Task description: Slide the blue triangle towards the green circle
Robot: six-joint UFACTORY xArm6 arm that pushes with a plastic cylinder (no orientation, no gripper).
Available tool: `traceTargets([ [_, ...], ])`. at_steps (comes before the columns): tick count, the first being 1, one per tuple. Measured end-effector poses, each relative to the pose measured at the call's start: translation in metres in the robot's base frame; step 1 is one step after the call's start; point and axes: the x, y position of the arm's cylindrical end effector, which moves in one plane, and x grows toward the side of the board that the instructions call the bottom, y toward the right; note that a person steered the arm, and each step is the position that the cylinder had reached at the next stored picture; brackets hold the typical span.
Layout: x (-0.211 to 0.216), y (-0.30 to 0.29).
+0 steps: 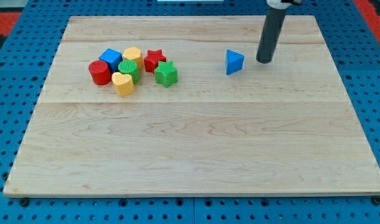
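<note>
You see a pale wooden board lying on a blue pegboard surface, with a strip of red showing at the view's top corners. No brand, label or writing can be read anywhere on the blocks, the board or the rod.

Your arm ends in a straight dark rod that comes down from the view's top right. It has no jaws to open or close, and it holds nothing. My tip rests on the board just to the view's right of the blue triangle, close beside it but with a narrow gap of bare wood between them, so the two do not appear to touch.

The blue triangle stands alone, right of the board's centre line and near the view's top.

Well apart from it, toward the view's left, seven blocks sit bunched together. The green circle lies in the middle of that bunch. Around it are a red cylinder at the far left, a blue cube above and left, a yellow block above, a red star to the upper right, a green star at the right edge of the group, and a yellow heart at the view's bottom of the group.
</note>
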Motion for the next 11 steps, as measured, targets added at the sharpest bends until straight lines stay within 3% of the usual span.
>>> traceTargets([
  [1, 0.011, -0.07],
  [2, 0.054, -0.123],
  [3, 0.082, -0.138],
  [4, 0.074, -0.081],
  [5, 0.116, -0.074],
  [6, 0.126, -0.125],
  [7, 0.109, -0.179],
  [9, 0.109, -0.139],
  [10, 0.109, -0.058],
  [11, 0.098, -0.089],
])
